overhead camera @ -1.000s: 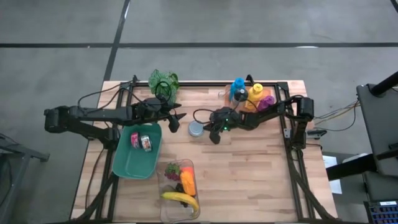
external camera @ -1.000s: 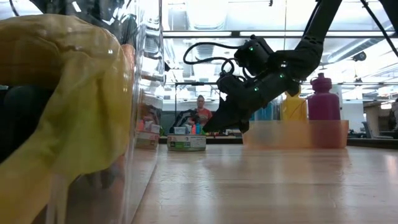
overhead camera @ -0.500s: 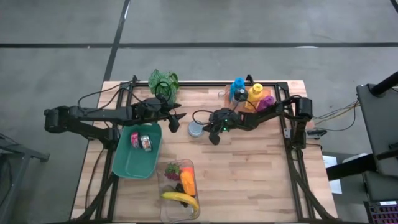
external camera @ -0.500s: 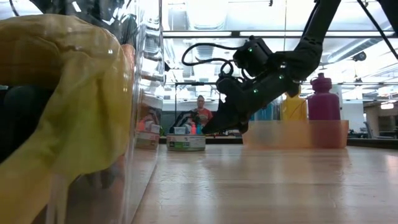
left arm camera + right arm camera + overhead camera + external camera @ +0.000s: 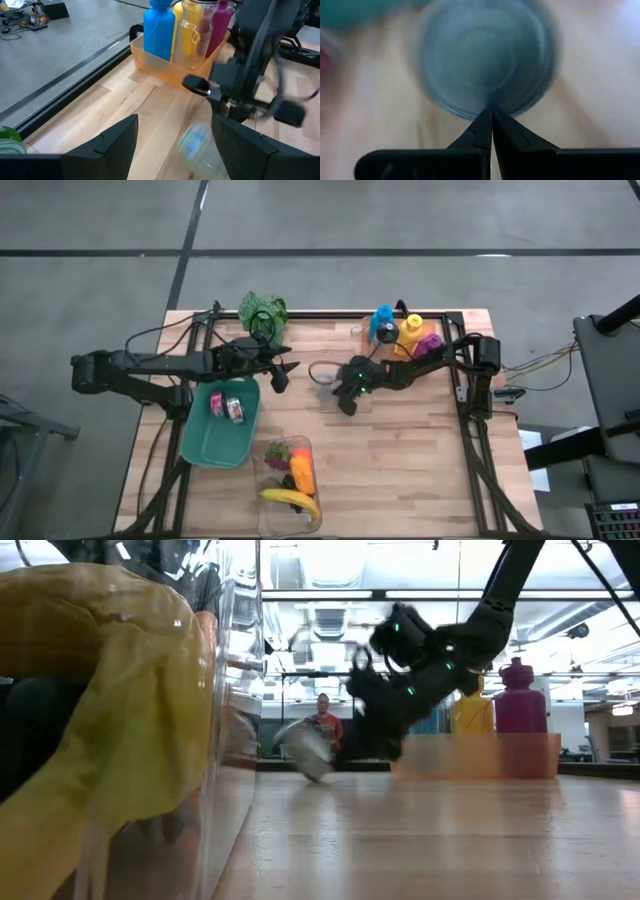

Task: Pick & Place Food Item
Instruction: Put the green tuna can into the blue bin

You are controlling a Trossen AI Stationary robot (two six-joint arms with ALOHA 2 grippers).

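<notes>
Can [image 5: 307, 752], small and round, stood tipped on its edge on the worktop [image 5: 400, 450], just ahead of the right gripper [image 5: 345, 402]; whether the two touched could not be told. That gripper's fingers were clenched tip to tip on nothing, their points aimed at the can's round face [image 5: 485, 55]. Done well, the step would call for the fingers to part and come down astride the can's wall once it rests flat, since pressing with pinched tips seems likely only to roll it away. The left gripper [image 5: 175, 145] hung released and holding nothing, on the far side of the can from the right one, near the green bin [image 5: 205, 445] with two items inside.
</notes>
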